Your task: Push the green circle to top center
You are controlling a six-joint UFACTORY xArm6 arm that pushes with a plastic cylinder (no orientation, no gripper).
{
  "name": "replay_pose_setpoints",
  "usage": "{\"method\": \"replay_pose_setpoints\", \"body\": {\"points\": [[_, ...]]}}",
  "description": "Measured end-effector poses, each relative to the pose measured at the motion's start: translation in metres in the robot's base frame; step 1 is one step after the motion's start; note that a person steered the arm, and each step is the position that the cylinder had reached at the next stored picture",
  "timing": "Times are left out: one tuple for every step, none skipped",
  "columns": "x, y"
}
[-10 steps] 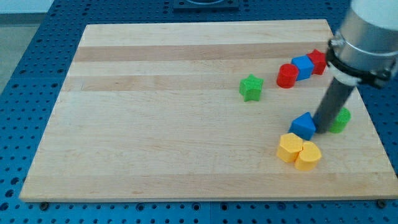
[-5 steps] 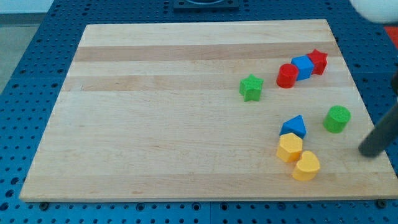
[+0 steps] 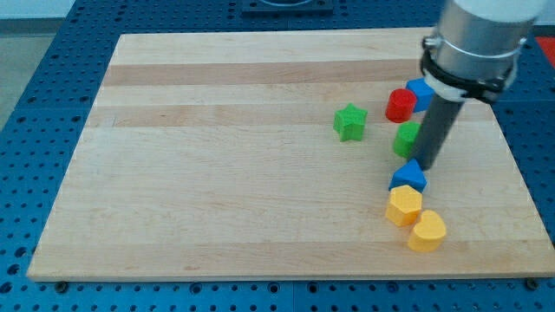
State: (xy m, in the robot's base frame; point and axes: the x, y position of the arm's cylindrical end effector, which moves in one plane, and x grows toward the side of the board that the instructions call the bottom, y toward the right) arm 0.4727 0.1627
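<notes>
The green circle [image 3: 406, 139] sits at the right of the wooden board [image 3: 217, 156], partly hidden behind the rod. My tip [image 3: 429, 165] touches the board at the circle's lower right, pressed against it. The blue triangle block [image 3: 408, 177] lies just below the tip. A red cylinder [image 3: 400, 105] lies just above the green circle.
A green star block [image 3: 350, 122] lies left of the circle. A blue block [image 3: 420, 92] sits beside the red cylinder, partly hidden by the arm. A yellow hexagon block [image 3: 404, 205] and a yellow heart block [image 3: 427, 231] lie below the blue triangle.
My tip swung from the board's right edge back in to the green circle and pushed it left and up, toward the red cylinder. The arm now hides the red star.
</notes>
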Motion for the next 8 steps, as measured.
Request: {"method": "replay_pose_setpoints", "body": {"points": [[-0.034,-0.016],[-0.035,-0.019],[-0.004,0.002],[-0.032,0.026],[-0.081,-0.003],[-0.081,-0.038],[-0.081,-0.071],[-0.081,-0.106]]}}
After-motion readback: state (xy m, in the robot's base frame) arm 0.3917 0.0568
